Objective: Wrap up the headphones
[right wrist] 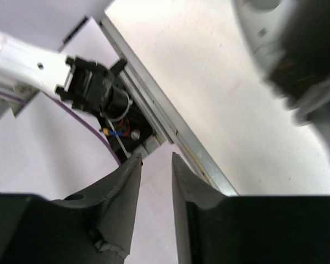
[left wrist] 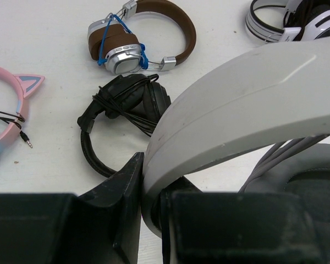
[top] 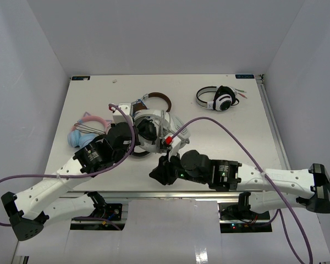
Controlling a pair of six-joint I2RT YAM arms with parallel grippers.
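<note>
The large white and light-grey headphones (top: 148, 127) sit near the table's middle. In the left wrist view their wide white band (left wrist: 236, 104) arches across, with a grey ear cup (left wrist: 313, 187) and strands of thin grey cable (left wrist: 275, 154) below it. My left gripper (left wrist: 151, 203) is shut on the lower end of the white band; it also shows in the top view (top: 126, 137). My right gripper (right wrist: 157, 159) is open by a narrow gap and empty. It points at the table's near edge, in front of the headphones (top: 157, 175). A blurred part of the headphones (right wrist: 297, 55) shows at the right wrist view's upper right.
Brown headphones (left wrist: 154, 33) and a black pair (left wrist: 126, 104) lie just beyond the white ones. A pink cat-ear pair (top: 88, 129) lies at the left. A smaller white pair with black cups (top: 219, 99) lies at the back right. The metal table rail (right wrist: 170, 132) runs under my right gripper.
</note>
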